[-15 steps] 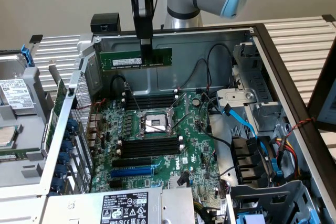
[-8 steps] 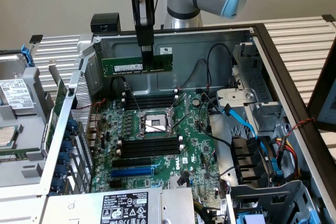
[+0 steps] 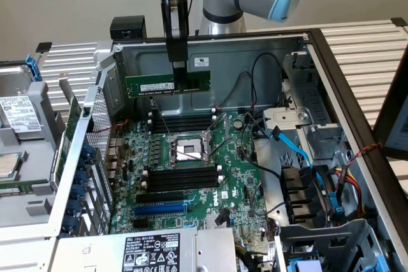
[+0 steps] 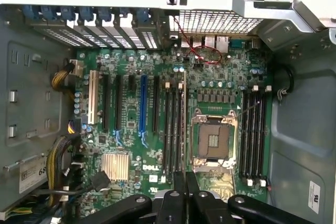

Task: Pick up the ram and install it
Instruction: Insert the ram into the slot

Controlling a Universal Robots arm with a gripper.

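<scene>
Jaws of the gripper [image 3: 180,84] clamp the ram [image 3: 150,85], held level above the far side of the motherboard [image 3: 236,176]; good seating calls for it parallel to the black slots [image 3: 182,176], squarely over one.

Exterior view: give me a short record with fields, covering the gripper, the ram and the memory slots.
gripper: shut on the ram
ram: held level, long edge down, above the motherboard, not seated
black memory slots: appear empty, on both sides of the CPU socket
</scene>
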